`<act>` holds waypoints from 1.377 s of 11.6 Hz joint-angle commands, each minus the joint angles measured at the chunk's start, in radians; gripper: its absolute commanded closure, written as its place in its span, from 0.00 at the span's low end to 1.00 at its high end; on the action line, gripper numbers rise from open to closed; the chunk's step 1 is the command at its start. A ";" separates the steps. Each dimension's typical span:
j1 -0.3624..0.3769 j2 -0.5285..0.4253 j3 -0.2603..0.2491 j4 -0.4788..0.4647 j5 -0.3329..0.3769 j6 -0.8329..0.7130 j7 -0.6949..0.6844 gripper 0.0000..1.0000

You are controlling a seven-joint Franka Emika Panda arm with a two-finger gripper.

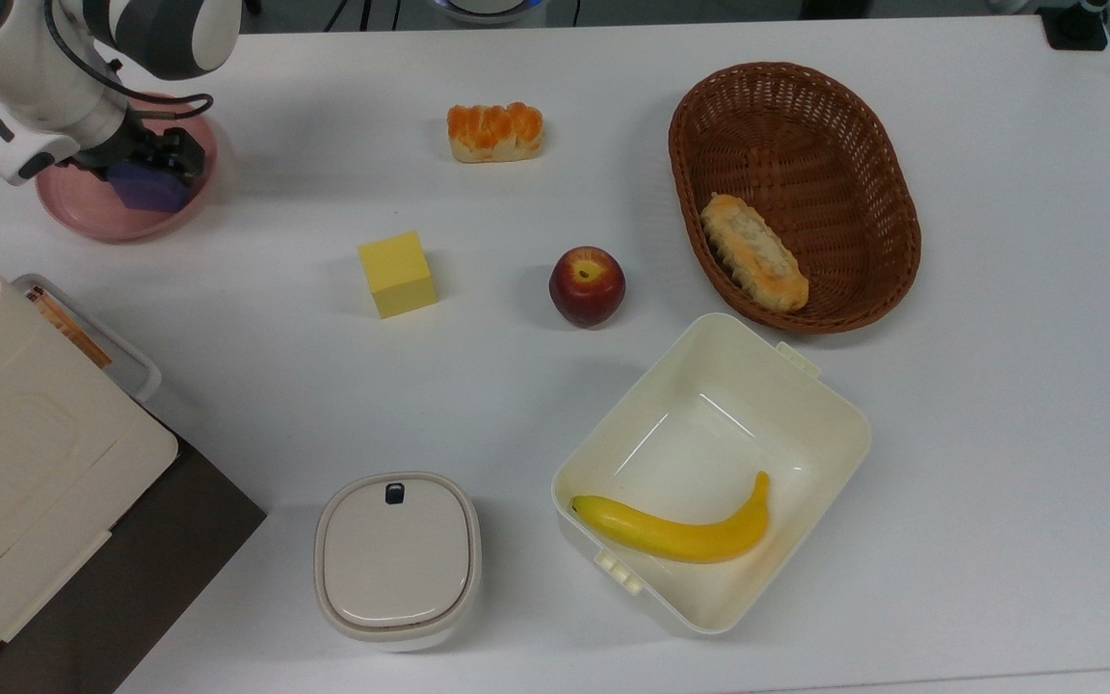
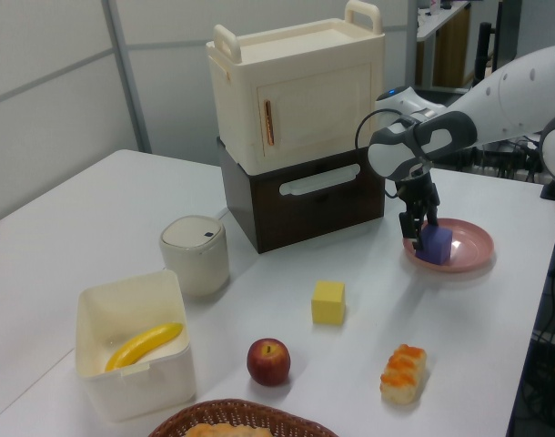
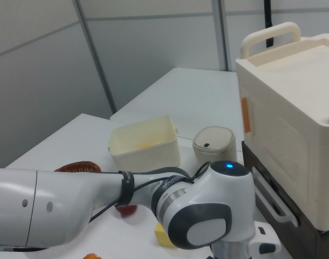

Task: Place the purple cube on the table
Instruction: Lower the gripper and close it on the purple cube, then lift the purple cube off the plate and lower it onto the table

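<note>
The purple cube [image 1: 148, 190] [image 2: 436, 246] lies in the round pink plate [image 1: 102, 220] [image 2: 471, 251] at the far left of the top view. My gripper [image 1: 145, 166] [image 2: 420, 231] is lowered onto it and open, with a black finger on each side of the cube and the arm covering the cube's upper part. The plate stands on the white table [image 1: 998, 386] [image 2: 95, 209]. In the right view, my arm's white links cover the lower part of the picture and hide the plate.
On the table are a yellow cube [image 1: 398, 274] [image 2: 328, 302], an apple [image 1: 587, 285], an orange-topped bun [image 1: 495, 131], a wicker basket [image 1: 887, 260] with bread, a cream box [image 1: 825, 386] holding a banana, a lidded canister [image 1: 397, 559] and a stacked cabinet [image 2: 300, 137].
</note>
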 commanded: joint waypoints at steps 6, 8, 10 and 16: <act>0.017 -0.040 0.006 0.110 0.004 -0.117 -0.005 0.74; 0.042 -0.038 0.041 0.144 0.035 -0.139 0.059 0.72; 0.043 -0.032 0.113 0.144 0.062 -0.130 0.139 0.71; 0.057 -0.023 0.245 0.145 0.059 -0.087 0.289 0.00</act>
